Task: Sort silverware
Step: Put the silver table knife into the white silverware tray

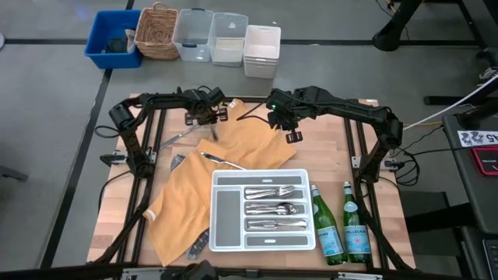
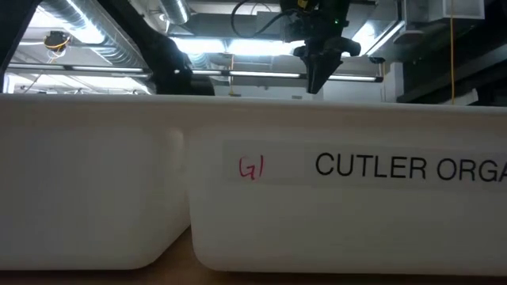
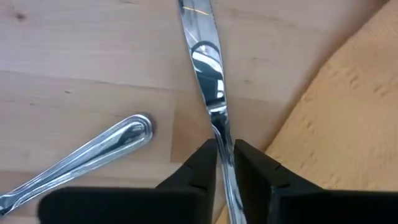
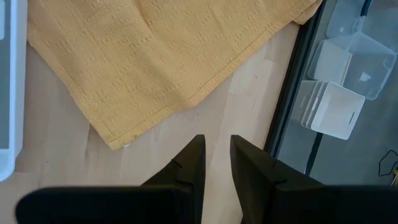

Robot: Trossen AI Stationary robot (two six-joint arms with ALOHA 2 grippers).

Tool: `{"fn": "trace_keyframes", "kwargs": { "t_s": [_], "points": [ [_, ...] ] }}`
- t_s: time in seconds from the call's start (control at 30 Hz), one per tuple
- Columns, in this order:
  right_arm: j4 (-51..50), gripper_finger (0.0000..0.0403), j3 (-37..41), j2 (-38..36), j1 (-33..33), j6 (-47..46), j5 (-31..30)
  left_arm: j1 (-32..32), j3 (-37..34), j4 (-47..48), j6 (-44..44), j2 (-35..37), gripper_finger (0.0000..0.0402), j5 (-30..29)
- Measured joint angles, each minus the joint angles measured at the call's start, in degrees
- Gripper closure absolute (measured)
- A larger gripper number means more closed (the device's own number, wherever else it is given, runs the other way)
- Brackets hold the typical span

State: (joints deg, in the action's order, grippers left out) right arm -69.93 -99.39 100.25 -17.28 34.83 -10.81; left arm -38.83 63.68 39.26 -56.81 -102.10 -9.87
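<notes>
Wrist-only: knife [image 3: 208,74] between left fingers [image 3: 202,165]

A grey floor [image 1: 47,117] surrounds the wooden table [image 1: 334,155]. Beyond the table's far edge a row of containers sits on the floor: a blue bin [image 1: 113,37], a wicker basket [image 1: 158,32], two clear tubs [image 1: 194,34] and a white box [image 1: 261,50]. A dark stand base [image 1: 405,27] sits at the far right. In the low view, ceiling lights [image 2: 253,47] and silver ducting [image 2: 95,39] run overhead.

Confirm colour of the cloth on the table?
Mustard yellow cloth, with a woven texture; clearest in the right wrist view.
</notes>
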Motion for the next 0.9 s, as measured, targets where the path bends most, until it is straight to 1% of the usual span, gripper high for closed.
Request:
{"fn": "trace_keyframes", "kwargs": {
  "t_s": [0.17, 0.3, 0.4, 0.57, 0.9],
  "points": [
    [0.0, 0.0325, 0.0, 0.0, 0.0, 0.0, 0.2, -0.1, 0.0, -2.7, -1.1, -1.6, 0.0319, 0.0],
    [0.0, 0.0325, 0.0, 0.0, 0.0, 0.0, 1.2, -0.5, 0.0, -3.9, -1.5, -2.4, 0.0302, 0.0],
    [0.0, 0.0325, 0.0, 0.0, 0.0, 0.0, 1.4, -0.8, 0.0, -3.4, -3.3, -2.4, 0.0301, 0.1],
    [0.0, 0.0325, 0.0, 0.0, 0.0, 0.0, 1.4, -0.7, 0.0, -1.9, -6.1, -2.4, 0.0311, 0.3],
    [0.0, 0.0325, 0.0, 0.0, 0.0, 0.0, 1.4, -1.1, 0.0, -2.2, -6.6, -2.9, 0.0321, 0.3]
  ]
}}
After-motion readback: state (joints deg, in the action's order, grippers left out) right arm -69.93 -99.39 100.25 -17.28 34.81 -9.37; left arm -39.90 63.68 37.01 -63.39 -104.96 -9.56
